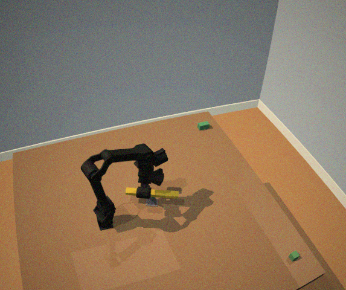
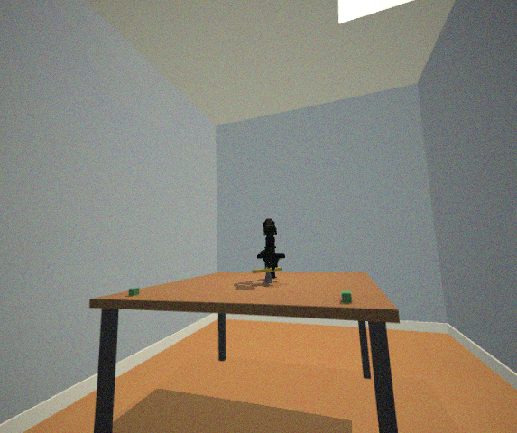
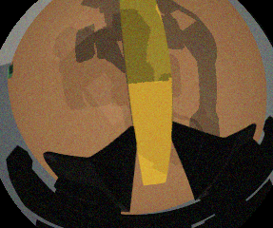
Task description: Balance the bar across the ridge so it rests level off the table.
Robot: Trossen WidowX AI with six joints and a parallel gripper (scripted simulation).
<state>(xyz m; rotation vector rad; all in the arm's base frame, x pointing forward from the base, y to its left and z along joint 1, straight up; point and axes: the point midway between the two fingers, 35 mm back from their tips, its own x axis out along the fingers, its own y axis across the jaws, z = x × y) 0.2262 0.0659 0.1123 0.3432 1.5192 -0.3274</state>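
A long yellow bar (image 1: 163, 193) (image 2: 267, 270) (image 3: 150, 121) is held above the table (image 1: 57, 218) (image 2: 249, 298), lying roughly level over a small grey ridge (image 1: 151, 202) (image 2: 268, 278). My gripper (image 1: 142, 193) (image 2: 271, 267) (image 3: 153, 128) is shut on the bar, left of its middle in the top view. In the wrist view the bar runs straight away from the fingers, its far half in shadow. Whether the bar touches the ridge top I cannot tell. The ridge is hidden in the wrist view.
A green block (image 1: 203, 125) (image 2: 133, 291) sits near the table's far corner. Another green block (image 1: 294, 255) (image 2: 346, 296) sits near the right front corner. The arm's base (image 1: 104, 215) stands left of the ridge.
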